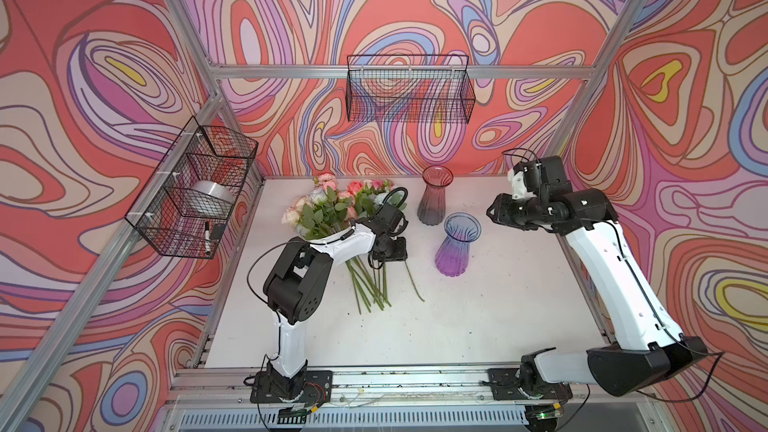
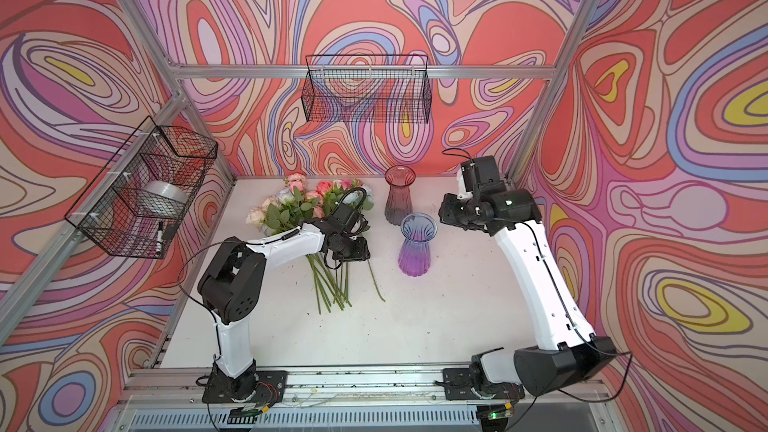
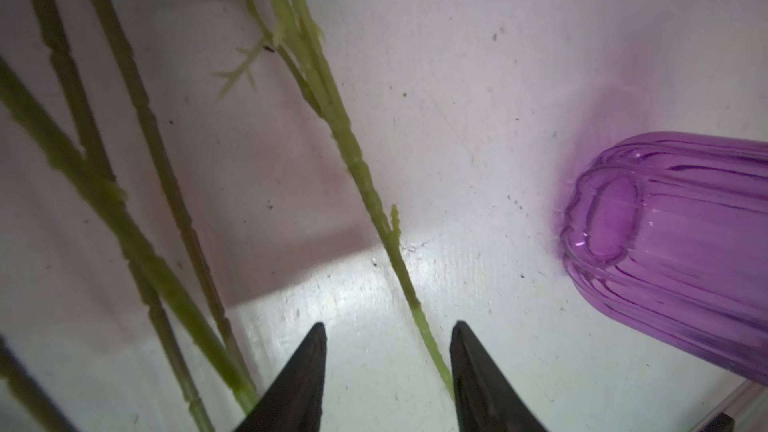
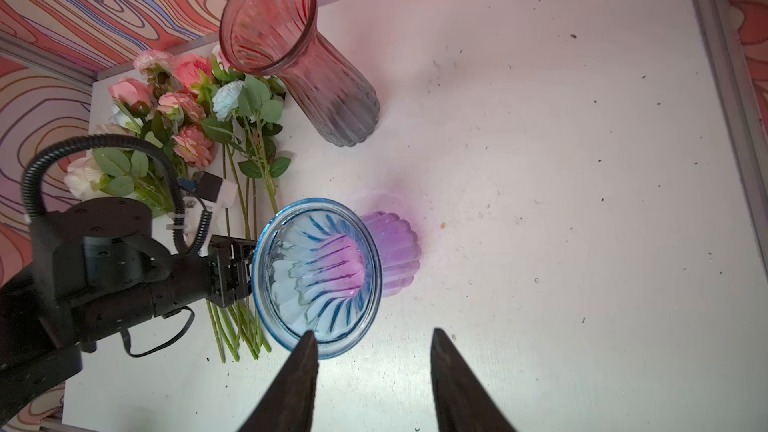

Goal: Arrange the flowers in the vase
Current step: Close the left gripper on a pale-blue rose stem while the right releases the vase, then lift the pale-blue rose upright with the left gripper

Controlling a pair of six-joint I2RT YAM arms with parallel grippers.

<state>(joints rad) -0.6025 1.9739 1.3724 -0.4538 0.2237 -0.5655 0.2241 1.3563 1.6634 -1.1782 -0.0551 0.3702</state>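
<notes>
Beside the purple vase (image 1: 455, 253), loose flowers (image 1: 326, 211)

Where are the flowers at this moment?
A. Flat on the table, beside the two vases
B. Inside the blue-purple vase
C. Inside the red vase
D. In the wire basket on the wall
A: the flowers lie flat on the table, while the red vase and the blue-purple vase both stand empty.

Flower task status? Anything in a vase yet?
Done: nothing; the pink vase and blue-purple vase stand empty. In hand: left end effector is open around one stem, not gripping; right end effector is open, empty. Remaining: all flowers lie on the table.
</notes>
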